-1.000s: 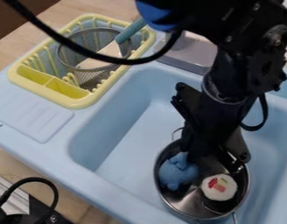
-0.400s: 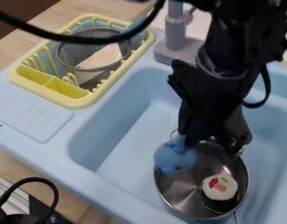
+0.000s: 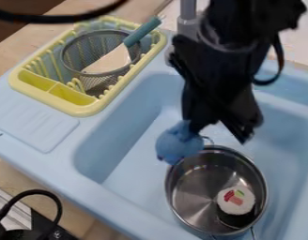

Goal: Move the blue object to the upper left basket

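The black gripper hangs over the sink, its lower left end against a blue soft toy, which it grips. Raised off the pot's bottom, the toy appears at the upper left rim of the metal pot. At the upper left, the yellow dish rack stands on the sink's edge, with a round wire mesh basket inside. The surfaces where the gripper meets the toy are partly hidden.
In the pot lies a round white toy with red and green marks. A spatula with a teal handle leans in the mesh basket. A grey faucet stands behind the sink, close to the arm.
My gripper has risen out of the pot and shifted slightly left, carrying the blue toy up with it. The arm's cable has swung upward, uncovering the spatula. The white toy stays in the pot.
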Robot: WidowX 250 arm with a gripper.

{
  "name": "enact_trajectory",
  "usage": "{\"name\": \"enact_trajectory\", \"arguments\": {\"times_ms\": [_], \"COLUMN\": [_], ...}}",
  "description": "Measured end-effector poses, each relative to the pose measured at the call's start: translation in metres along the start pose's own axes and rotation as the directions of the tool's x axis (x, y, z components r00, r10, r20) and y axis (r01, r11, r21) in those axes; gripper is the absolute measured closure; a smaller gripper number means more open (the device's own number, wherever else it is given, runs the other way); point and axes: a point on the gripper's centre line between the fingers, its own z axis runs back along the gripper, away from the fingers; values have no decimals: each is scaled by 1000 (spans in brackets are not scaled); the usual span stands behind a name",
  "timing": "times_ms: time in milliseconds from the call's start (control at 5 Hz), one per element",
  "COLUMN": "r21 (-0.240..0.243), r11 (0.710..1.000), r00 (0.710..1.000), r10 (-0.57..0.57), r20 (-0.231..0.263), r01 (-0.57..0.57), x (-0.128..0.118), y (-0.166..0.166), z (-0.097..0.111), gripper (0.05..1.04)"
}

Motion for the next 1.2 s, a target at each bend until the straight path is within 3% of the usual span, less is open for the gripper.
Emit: {"name": "enact_trajectory", "arguments": {"times_ms": [400,600,1200], "r21": [26,29,15], "r11": [996,984,932], "r00": [997,985,932], "r10": [82,174,363], "r20": [-7,6,-17], "r01": [-82,-174,-363], "x": [-7,-9,-5], "y": [36,71,158], "z": [2,-1,-19], "gripper": [1029,1029,1029]}}
